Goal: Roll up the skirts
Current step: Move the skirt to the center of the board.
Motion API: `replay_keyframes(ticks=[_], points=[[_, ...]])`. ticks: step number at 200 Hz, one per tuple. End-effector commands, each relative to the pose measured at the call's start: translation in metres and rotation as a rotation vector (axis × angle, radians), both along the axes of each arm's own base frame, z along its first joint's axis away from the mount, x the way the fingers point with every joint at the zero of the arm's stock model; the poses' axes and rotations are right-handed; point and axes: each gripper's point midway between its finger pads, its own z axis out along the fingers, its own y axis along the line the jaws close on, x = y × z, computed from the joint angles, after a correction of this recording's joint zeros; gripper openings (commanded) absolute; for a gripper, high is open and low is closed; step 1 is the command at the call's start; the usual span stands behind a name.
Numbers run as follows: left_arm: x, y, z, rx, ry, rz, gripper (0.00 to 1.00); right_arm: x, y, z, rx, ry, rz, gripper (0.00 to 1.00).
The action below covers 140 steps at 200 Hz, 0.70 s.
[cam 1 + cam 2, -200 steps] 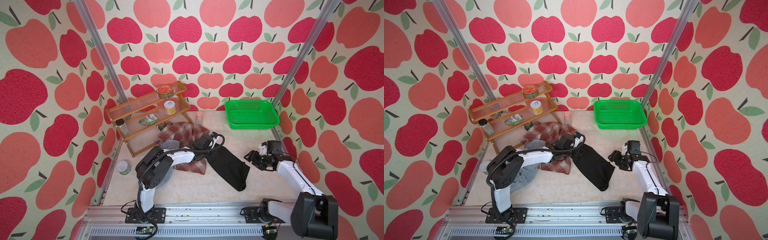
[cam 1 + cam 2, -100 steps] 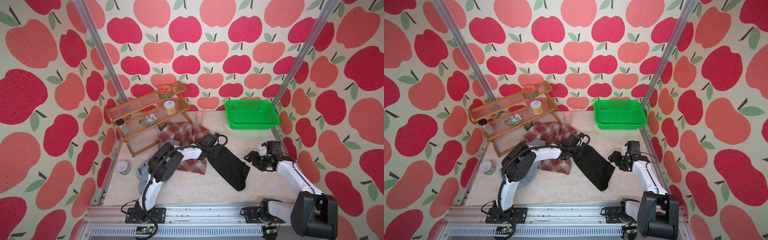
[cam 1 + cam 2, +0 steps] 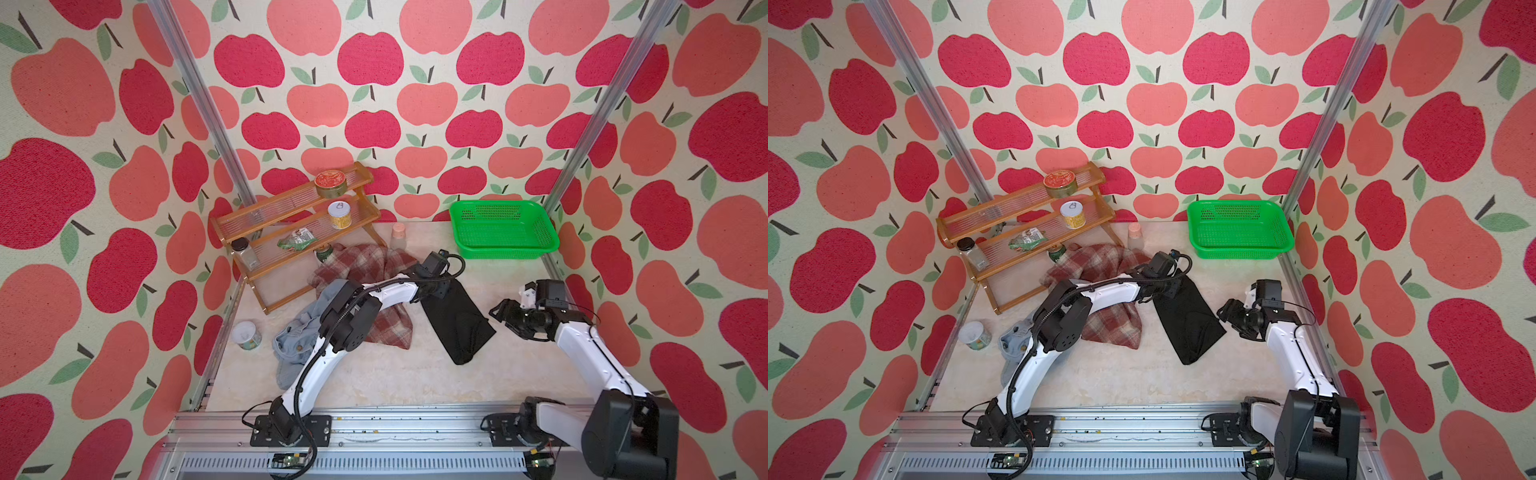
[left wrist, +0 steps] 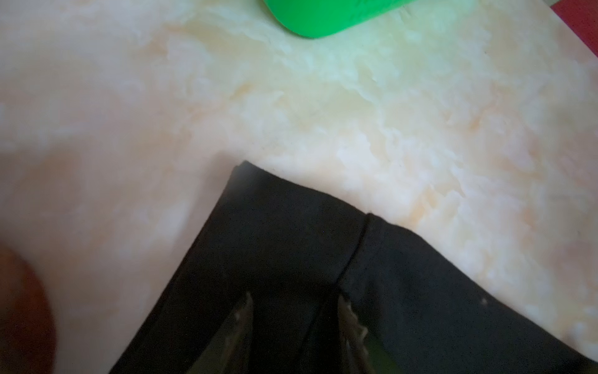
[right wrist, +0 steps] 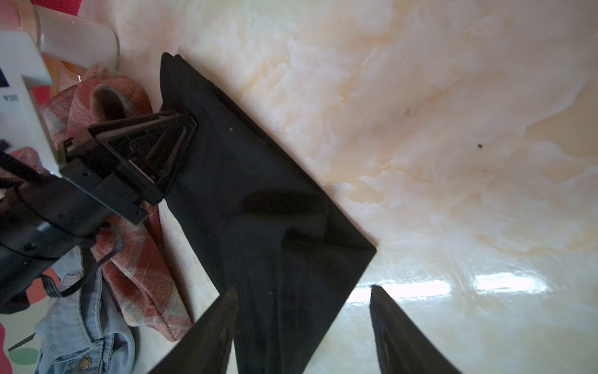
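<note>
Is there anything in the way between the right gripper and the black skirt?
Nothing visible. The open right gripper hovers right beside a corner of the black skirt, with only bare table around it.

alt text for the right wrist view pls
A black skirt lies flat on a marbled table, with the left gripper at one end. A plaid skirt and a denim skirt lie crumpled beside it. The right gripper is open in the foreground.

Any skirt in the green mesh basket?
No, the green plastic mesh basket shows only its own bare floor in both top views.
</note>
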Motion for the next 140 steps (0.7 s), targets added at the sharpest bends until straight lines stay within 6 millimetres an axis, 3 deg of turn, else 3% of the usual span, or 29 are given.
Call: replay_keyframes(ticks=[1, 44, 61, 69, 93, 107, 125, 140], points=[[0.018, 0.031, -0.027, 0.104, 0.044, 0.052, 0.45, -0.003, 0.004, -0.001, -0.001, 0.001, 0.033, 0.68], [0.057, 0.043, -0.005, 0.027, 0.002, 0.114, 0.47, -0.011, 0.009, -0.011, 0.024, 0.026, 0.053, 0.67], [0.055, 0.036, 0.019, 0.017, -0.062, 0.069, 0.47, -0.011, 0.012, -0.016, 0.042, 0.038, 0.059, 0.67], [0.051, 0.034, 0.04, 0.006, -0.126, 0.035, 0.48, -0.01, 0.012, -0.017, 0.046, 0.04, 0.06, 0.67], [0.015, 0.023, 0.1, -0.072, -0.313, -0.121, 0.48, -0.003, 0.012, -0.017, 0.05, 0.037, 0.051, 0.68], [-0.021, 0.015, 0.114, -0.088, -0.363, -0.248, 0.48, 0.005, 0.009, -0.013, 0.061, 0.028, 0.032, 0.68], [-0.07, 0.008, 0.102, -0.065, -0.337, -0.385, 0.48, 0.017, -0.001, -0.001, 0.084, -0.006, -0.024, 0.68], [-0.097, 0.005, 0.085, -0.045, -0.305, -0.429, 0.48, 0.027, -0.012, 0.014, 0.101, -0.049, -0.072, 0.68]])
